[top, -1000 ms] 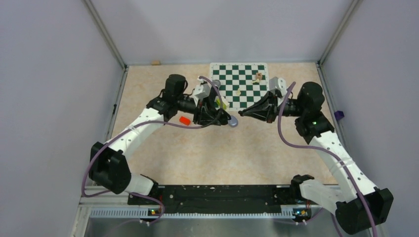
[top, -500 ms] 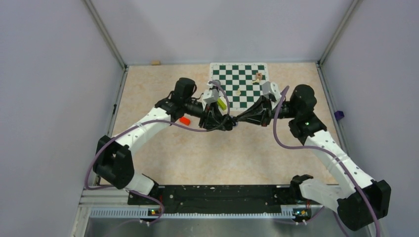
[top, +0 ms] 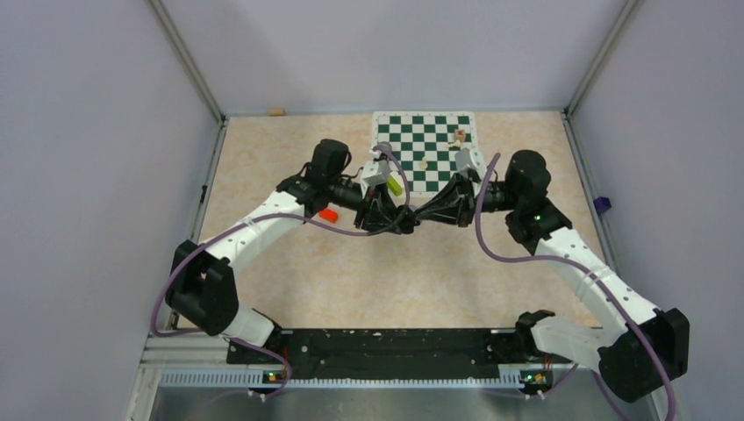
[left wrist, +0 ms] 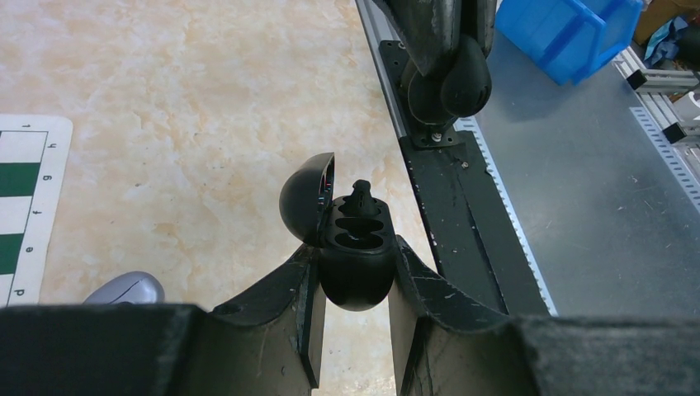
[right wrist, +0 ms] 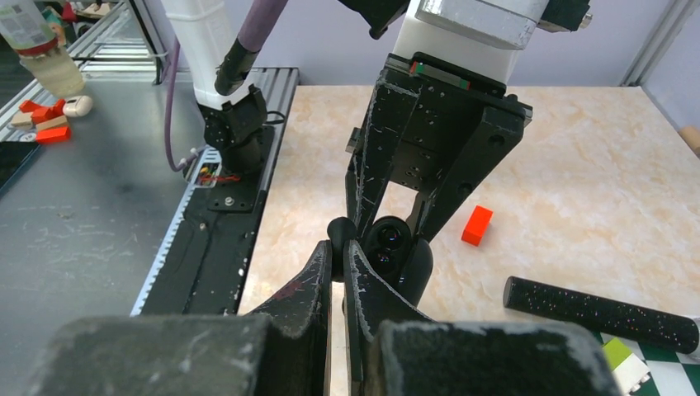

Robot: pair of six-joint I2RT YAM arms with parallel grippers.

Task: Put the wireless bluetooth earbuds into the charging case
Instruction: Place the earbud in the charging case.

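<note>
Apparently one black earbud (right wrist: 340,228) sits pinched in the closed right gripper (right wrist: 338,247), just beside the open charging case (left wrist: 357,239); the left gripper (left wrist: 355,262) clamps that case above the counter (left wrist: 190,124). Insertion is the step in hand; next, I judge, the bud must line up over a free well and go in gently; another bud (left wrist: 361,192) seems already seated.
</note>
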